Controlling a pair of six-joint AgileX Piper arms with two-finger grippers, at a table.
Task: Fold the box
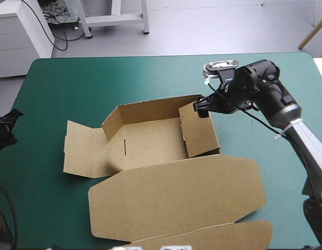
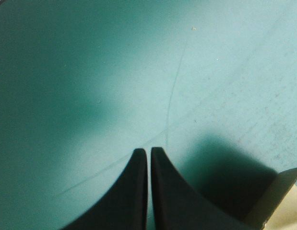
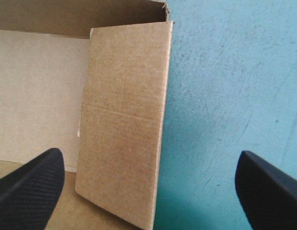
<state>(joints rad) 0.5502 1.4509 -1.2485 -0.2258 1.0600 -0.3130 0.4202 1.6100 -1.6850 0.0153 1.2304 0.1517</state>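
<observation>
Box half-raised, right pincer at its corner

Box [image 1: 150, 140] sits mid-frame in the high view on the teal-green cover [image 1: 56, 83], as an open brown tray. Far wall [image 1: 150, 110] stands upright. Right end panel [image 1: 200, 130] also stands, leaning slightly inward. Left end flap [image 1: 80, 151] lies flat on the cover, spread out toward the left of the frame. Lid [image 1: 176, 192] lies flat, running down to the bottom edge of the frame.

Right gripper [image 1: 202, 107] is in the upper right of centre, at the box's far right corner. Its black fingers are spread wide. From its wrist camera the right end panel stands between them, closer to the finger on the tray side, with bare cover toward the other finger. No contact with the board visible.

Left gripper [image 1: 5, 130] is at the left edge of the frame, well apart from the box. Its fingers are pressed together to a thin slit, holding nothing, over bare cover.
</observation>
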